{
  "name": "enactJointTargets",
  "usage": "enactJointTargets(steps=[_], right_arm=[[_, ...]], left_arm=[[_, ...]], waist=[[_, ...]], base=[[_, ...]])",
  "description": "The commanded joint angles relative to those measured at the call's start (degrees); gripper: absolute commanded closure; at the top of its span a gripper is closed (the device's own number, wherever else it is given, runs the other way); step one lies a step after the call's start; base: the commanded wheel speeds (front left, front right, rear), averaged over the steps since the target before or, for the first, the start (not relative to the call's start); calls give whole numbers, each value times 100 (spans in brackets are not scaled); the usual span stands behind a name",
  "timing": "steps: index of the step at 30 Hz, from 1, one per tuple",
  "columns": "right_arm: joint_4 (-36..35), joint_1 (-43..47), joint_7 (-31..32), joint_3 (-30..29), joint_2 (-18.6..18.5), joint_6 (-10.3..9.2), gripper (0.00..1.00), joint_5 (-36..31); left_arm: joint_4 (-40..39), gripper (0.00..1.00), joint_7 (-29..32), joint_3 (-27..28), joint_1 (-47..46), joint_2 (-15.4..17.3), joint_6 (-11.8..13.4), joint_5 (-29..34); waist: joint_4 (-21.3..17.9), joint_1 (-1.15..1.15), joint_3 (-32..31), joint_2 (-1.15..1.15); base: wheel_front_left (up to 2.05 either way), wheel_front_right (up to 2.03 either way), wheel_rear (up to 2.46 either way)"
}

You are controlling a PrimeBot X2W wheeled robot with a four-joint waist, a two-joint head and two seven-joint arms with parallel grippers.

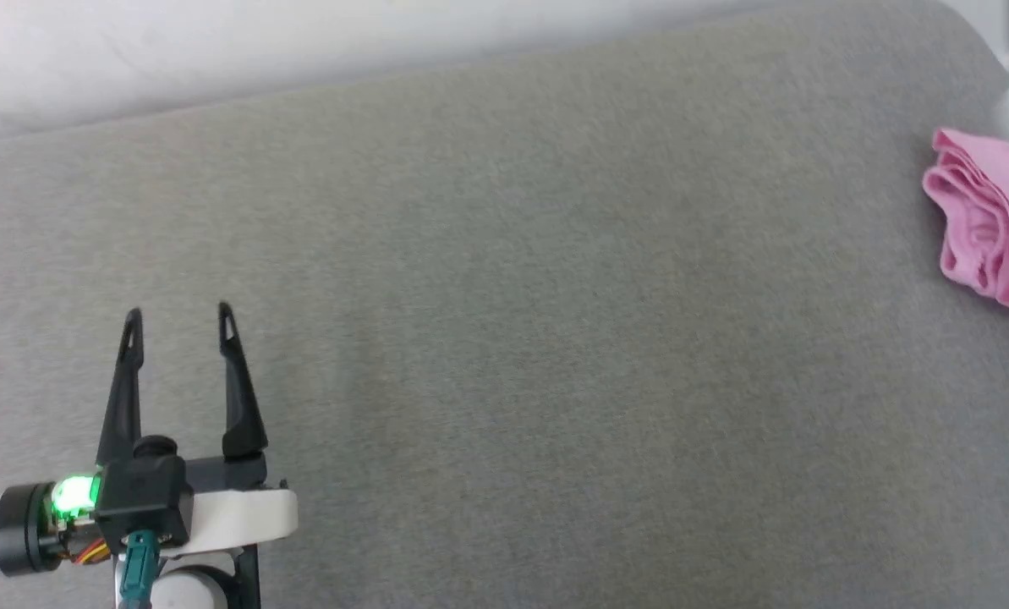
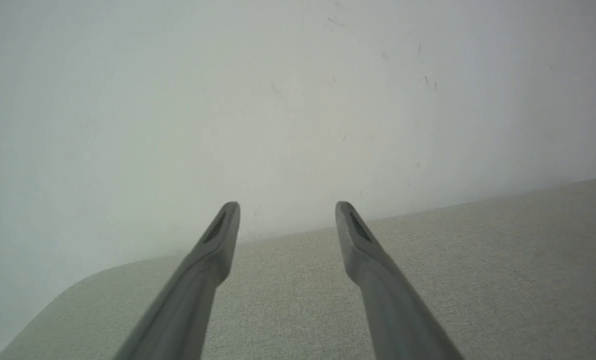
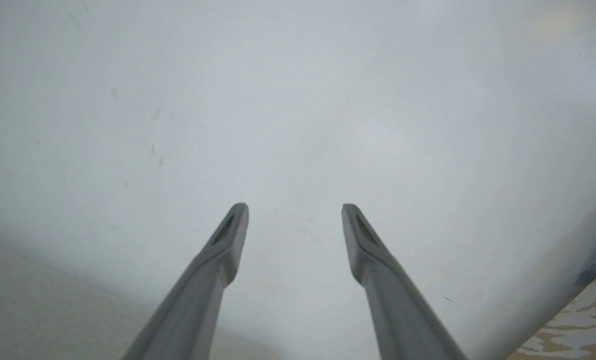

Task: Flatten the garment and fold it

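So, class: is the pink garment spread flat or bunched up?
Bunched up: the garment lies in crumpled folds, far right on the grey surface.

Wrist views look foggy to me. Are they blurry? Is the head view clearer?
Left wrist view: left pincer smeared toward the bottom edge, wall hazy. Right wrist view: even milkier, right pincer soft-edged. Head view: clearer; a green light glows brightly, the garment is cut by the right edge.

Grey fabric surface (image 1: 512, 338); bunched pink garment (image 1: 990, 224) lying at right edge.
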Motion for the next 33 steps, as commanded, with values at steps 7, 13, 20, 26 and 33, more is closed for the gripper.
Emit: enactJointTargets(steps=[7, 13, 20, 26, 33], right_arm=[[-1659, 1656, -24, -382, 941, -12, 0, 362], [-2244, 2930, -24, -850, 1682, -12, 0, 653], [-2652, 4219, -24, -1332, 2249, -12, 0, 757], [-3036, 5090, -25, -1460, 2417, -12, 0, 719], [-3390, 5597, -25, -1534, 2477, -12, 0, 539]], left_arm=[[183, 0, -27, 63, 203, -156, -151, -50], [316, 0, -27, 100, 285, -309, -284, -71], [514, 0, -27, 152, 460, -474, -550, -152], [663, 0, -27, 196, 563, -579, -765, -121], [764, 0, -27, 258, 596, -690, -944, -88]], waist=[[751, 2, -707, -1], [975, 2, -934, -1], [1139, 2, -1141, -1], [1224, 2, -1243, -1], [1262, 2, -1268, -1]], base=[[0, 0, 0], [0, 0, 0], [0, 0, 0], [0, 0, 0], [0, 0, 0]])
